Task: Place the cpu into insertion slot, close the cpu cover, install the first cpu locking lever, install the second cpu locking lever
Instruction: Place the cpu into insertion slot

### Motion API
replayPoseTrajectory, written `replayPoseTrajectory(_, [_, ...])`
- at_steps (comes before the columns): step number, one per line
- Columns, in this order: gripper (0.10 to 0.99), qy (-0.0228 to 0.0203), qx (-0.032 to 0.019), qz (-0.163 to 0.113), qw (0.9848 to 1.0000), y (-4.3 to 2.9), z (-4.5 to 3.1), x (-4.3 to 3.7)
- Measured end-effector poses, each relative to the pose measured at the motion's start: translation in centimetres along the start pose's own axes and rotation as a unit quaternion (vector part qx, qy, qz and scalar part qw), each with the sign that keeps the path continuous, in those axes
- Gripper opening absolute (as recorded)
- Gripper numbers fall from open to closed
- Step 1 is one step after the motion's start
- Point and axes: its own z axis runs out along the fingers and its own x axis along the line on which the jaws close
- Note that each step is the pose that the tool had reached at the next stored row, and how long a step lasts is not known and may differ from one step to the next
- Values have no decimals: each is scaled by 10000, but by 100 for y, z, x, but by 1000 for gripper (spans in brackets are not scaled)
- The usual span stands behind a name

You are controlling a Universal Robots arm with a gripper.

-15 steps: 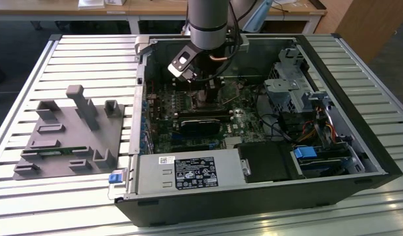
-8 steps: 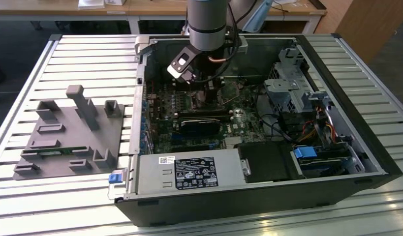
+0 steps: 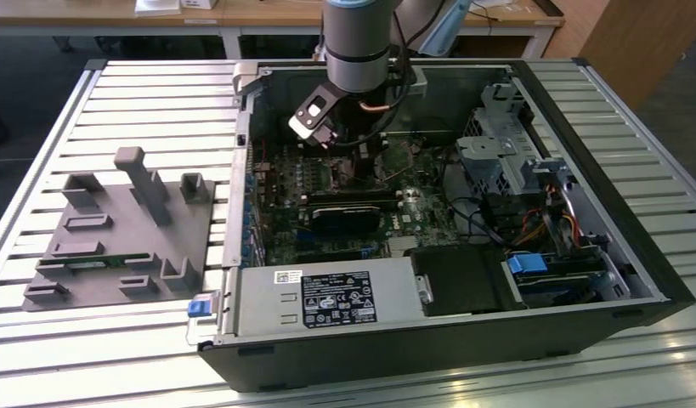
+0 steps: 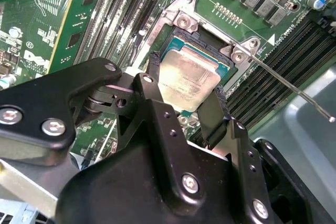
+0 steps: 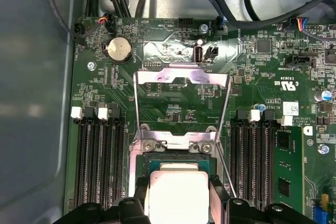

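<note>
- Held the cpu [image 4: 189,80] squarely within the gripper [image 4: 185,84], narrowed onto two opposite edges.
- Hung directly above the insertion slot [image 5: 176,157], perhaps already touching it.

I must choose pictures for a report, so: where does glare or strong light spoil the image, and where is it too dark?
First wrist view: the cpu face is washed out to near white. Second wrist view: the cpu has only soft sheen. Exterior view: bright reflections on the table slats; the computer case interior is dim.
</note>
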Motion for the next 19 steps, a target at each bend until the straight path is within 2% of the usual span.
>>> replayPoseTrajectory(19, [537,-2,1,7,10000,-7,79,5])
